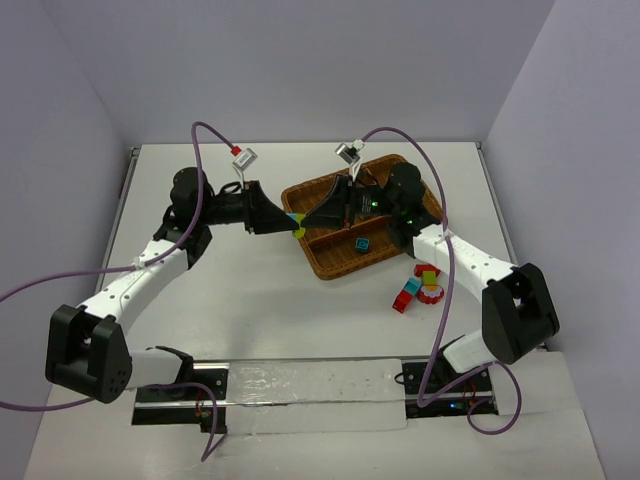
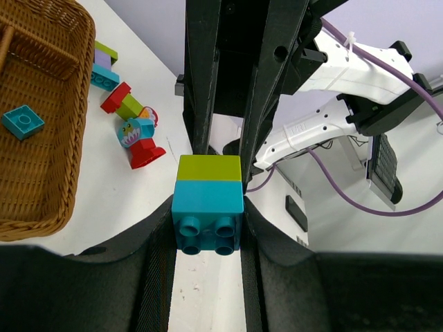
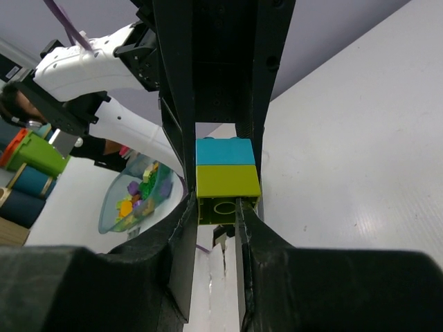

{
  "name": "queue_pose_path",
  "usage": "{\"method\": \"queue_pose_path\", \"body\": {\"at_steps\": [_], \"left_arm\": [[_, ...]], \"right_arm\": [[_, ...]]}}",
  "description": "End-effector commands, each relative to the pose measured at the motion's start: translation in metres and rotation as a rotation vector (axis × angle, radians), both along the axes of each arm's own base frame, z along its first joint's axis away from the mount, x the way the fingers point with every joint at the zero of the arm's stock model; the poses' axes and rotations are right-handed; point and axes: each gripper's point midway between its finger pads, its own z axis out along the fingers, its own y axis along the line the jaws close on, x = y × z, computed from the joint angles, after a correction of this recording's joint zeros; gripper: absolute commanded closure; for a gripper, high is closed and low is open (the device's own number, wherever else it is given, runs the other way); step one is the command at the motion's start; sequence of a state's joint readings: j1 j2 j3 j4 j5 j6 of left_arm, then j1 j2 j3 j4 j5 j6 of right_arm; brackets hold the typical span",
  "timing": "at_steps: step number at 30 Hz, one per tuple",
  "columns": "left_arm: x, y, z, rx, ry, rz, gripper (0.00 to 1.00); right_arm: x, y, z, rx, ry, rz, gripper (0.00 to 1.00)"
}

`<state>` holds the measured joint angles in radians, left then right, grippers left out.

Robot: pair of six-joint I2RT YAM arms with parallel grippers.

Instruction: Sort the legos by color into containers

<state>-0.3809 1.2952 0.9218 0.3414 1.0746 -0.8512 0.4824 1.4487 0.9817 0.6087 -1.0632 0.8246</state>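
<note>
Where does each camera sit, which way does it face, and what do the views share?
Top external: above and behind the robot, looking down on the table; left arm and right arm both show.
Left wrist: on the left gripper, its fingers clamping the cyan brick; right arm beyond.
Right wrist: on the right gripper, its fingers clamping the yellow-green brick; left arm beyond.
Shared: both wrist views show those two bricks, stacked, from opposite ends.

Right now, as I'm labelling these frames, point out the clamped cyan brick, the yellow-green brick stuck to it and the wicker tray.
cyan brick (image 2: pixel 208 197): left wrist view, its side face.
yellow-green brick (image 3: pixel 227 181): right wrist view, its side face.
wicker tray (image 1: pixel 335 270): top external view, its near woven rim.
</note>
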Motion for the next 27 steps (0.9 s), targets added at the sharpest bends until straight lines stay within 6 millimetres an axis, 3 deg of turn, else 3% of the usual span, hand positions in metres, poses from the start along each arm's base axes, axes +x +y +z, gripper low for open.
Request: {"method": "queue_pose_path", "body": {"at_steps": [1,5,9,12,18,24,27], "left_arm": [[-0.006,-0.013,0.018,-0.016,-0.086,-0.047,0.99],[-0.002,-0.014,0.016,0.008,-0.069,-0.035,0.8],[0.0,-0.013,0.017,0.014,-0.078,-0.02,0.26],[0.003,-0.011,0.016,0.036,-0.082,-0.001,0.11],[0.011,0.003,0.02,0.045,-0.095,0.052,0.11],[0.01,0.017,0.022,0.036,-0.107,0.078,0.27],[0.008,0.018,0.021,0.029,-0.098,0.072,0.28]], "right_arm": [[-0.007,0.006,0.026,0.057,-0.11,0.015,1.0],[-0.007,0.005,0.025,0.054,-0.111,0.005,1.0],[-0.005,0.003,0.024,0.05,-0.108,-0.012,1.0],[-0.004,0.001,0.024,0.044,-0.109,-0.024,1.0],[-0.001,-0.004,0.021,0.035,-0.11,-0.044,1.0],[0.003,-0.009,0.017,0.027,-0.101,-0.06,1.0],[0.004,-0.009,0.016,0.026,-0.099,-0.06,1.0]]}}
